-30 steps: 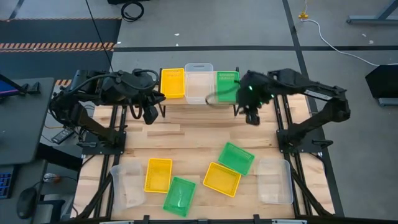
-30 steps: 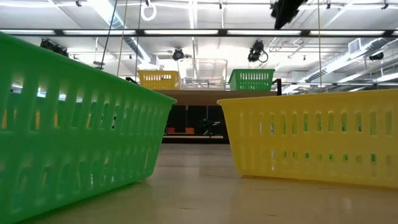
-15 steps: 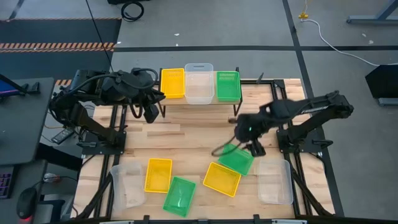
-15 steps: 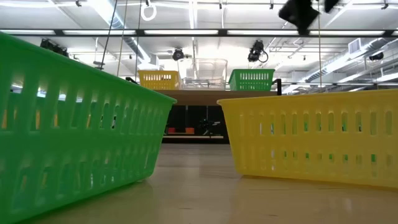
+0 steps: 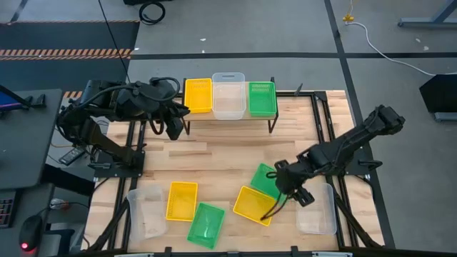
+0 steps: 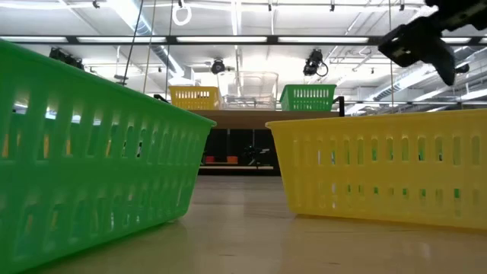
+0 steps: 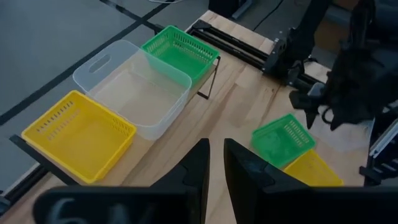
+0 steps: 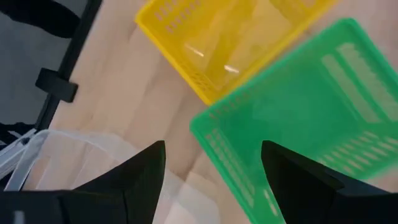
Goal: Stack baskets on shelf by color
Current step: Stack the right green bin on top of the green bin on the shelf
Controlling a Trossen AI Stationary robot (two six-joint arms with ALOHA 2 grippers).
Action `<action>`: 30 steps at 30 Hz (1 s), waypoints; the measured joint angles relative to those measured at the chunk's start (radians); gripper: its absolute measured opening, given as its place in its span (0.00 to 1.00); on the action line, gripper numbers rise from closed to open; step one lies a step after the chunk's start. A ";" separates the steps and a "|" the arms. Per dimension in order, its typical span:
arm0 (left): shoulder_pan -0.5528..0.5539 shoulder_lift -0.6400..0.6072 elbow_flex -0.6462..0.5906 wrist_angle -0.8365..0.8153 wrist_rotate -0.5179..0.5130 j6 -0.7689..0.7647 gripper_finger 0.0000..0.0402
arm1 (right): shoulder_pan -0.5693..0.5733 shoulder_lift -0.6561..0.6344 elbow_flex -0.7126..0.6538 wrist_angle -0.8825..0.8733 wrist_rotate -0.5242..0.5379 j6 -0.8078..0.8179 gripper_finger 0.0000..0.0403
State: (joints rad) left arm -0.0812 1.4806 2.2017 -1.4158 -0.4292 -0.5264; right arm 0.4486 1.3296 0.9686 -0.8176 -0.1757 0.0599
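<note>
The shelf (image 5: 228,114) stands at the table's far edge and carries one yellow basket (image 5: 198,95), one clear basket (image 5: 228,95) and one green basket (image 5: 262,98) side by side. On the near half of the table lie a green basket (image 5: 268,178), a yellow basket (image 5: 255,205), a clear basket (image 5: 316,208), another yellow basket (image 5: 181,200), another green basket (image 5: 206,225) and another clear basket (image 5: 146,210). My right gripper (image 5: 289,184) is open and hovers over the near right corner (image 8: 205,124) of the loose green basket. My left gripper (image 5: 173,128) waits slightly open beside the shelf's left end.
Black frame rails (image 5: 325,128) run along both sides of the table. Bare wood (image 5: 221,153) lies between the shelf and the loose baskets. In the low view a green basket (image 6: 91,152) and a yellow basket (image 6: 388,167) stand close to the camera, with my right gripper (image 6: 422,42) high above them.
My right gripper has swung from the shelf's right end toward the table's near edge and down, ending over the loose green basket beside the clear one. No basket has shifted.
</note>
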 joint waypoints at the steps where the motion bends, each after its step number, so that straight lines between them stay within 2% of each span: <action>1: -0.002 0.006 0.000 0.003 -0.008 -0.011 0.13 | 0.012 0.000 -0.015 0.022 0.001 -0.002 0.67; 11: -0.041 0.051 0.000 0.023 -0.030 -0.076 0.13 | 0.064 0.065 -0.113 0.073 0.087 -0.069 0.66; 18: -0.053 0.084 -0.001 0.037 -0.039 -0.094 0.13 | 0.064 0.152 -0.132 0.092 0.112 -0.064 0.59; 24: -0.053 0.094 0.000 0.059 -0.039 -0.093 0.13 | 0.064 0.215 -0.132 0.091 0.134 -0.059 0.40; 30: -0.053 0.094 -0.001 0.072 -0.039 -0.093 0.13 | 0.055 0.215 -0.127 0.065 0.187 -0.053 0.09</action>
State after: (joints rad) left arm -0.1345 1.5745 2.2009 -1.3441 -0.4679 -0.6196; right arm 0.5034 1.5445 0.8420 -0.7524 0.0115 0.0067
